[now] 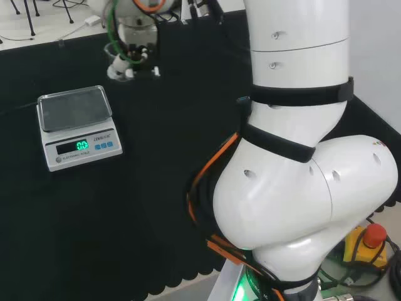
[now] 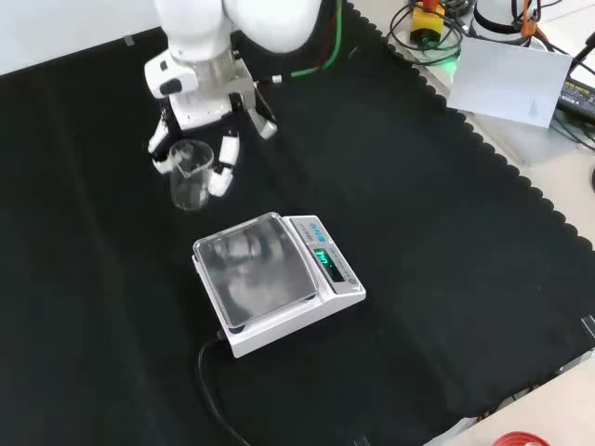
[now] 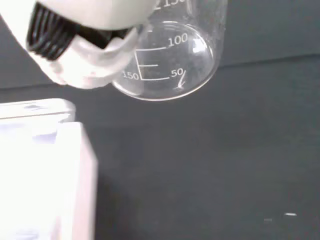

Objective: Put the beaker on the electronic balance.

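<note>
Hand (image 2: 200, 116) has its fingers curled round the beaker (image 2: 190, 177) near the counter's far edge; empty glass, light but slick and fragile, so hold mid-wall.

Clear glass beaker (image 2: 191, 175), matt black cloth (image 2: 418, 232), balance (image 2: 277, 282) with glossy metal pan, white plastic body

Black cloth (image 2: 437, 242) with a scalloped edge is covering the bench. Beyond that edge, a pale tabletop (image 2: 548, 177) is carrying a grey sheet (image 2: 507, 82), cables and a red emergency-stop button (image 1: 374, 235).
</note>
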Motion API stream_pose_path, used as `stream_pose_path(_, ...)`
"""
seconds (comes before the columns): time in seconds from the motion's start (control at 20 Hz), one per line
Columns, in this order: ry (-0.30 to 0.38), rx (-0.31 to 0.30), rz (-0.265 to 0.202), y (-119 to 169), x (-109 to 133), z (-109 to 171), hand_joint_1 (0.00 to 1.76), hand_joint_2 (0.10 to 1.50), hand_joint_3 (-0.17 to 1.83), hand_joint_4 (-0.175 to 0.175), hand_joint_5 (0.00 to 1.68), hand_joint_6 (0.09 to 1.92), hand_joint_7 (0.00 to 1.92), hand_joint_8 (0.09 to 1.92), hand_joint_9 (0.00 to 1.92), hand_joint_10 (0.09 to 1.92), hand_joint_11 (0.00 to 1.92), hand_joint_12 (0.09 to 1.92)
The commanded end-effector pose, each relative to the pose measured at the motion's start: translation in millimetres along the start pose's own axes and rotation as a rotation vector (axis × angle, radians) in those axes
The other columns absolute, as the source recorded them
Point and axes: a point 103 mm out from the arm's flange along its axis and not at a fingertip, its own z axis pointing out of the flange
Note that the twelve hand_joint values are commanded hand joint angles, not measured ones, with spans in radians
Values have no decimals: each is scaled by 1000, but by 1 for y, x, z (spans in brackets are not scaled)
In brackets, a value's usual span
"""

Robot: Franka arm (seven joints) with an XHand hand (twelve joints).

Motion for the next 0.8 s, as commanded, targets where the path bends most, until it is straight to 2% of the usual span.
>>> stream_pose_path(0.05,12,65,-137,-16,82,17,1265,667,776,-10,1064,1002,1175,993,1327,696,1417,721)
stream_pose_path(0.15,21,83,-158,-23,89,21,1265,661,785,-5,1066,1002,1178,992,1327,696,1417,721)
stream_pose_path(0.25,14,102,-181,-29,93,26,1271,748,643,-115,1047,1007,1114,1001,1322,696,1407,727)
stream_pose_path(0.3,13,111,-187,-31,94,28,1272,777,596,-145,1040,1008,1094,1004,1320,697,1403,729)
stream_pose_path(0.45,2,131,-193,-37,94,34,1185,724,652,-117,1112,937,1106,1098,1327,693,1405,732)
stream_pose_path(0.65,-7,153,-202,-40,96,43,1167,702,682,-108,1129,925,1107,1125,1330,691,1402,731)
stream_pose_path(0.75,-17,163,-202,-40,97,44,1155,706,679,-71,1122,933,1101,1127,1327,686,1378,744)
stream_pose_path(0.8,-19,171,-202,-40,97,44,1143,726,655,-42,1104,952,1083,1130,1316,678,1347,758)
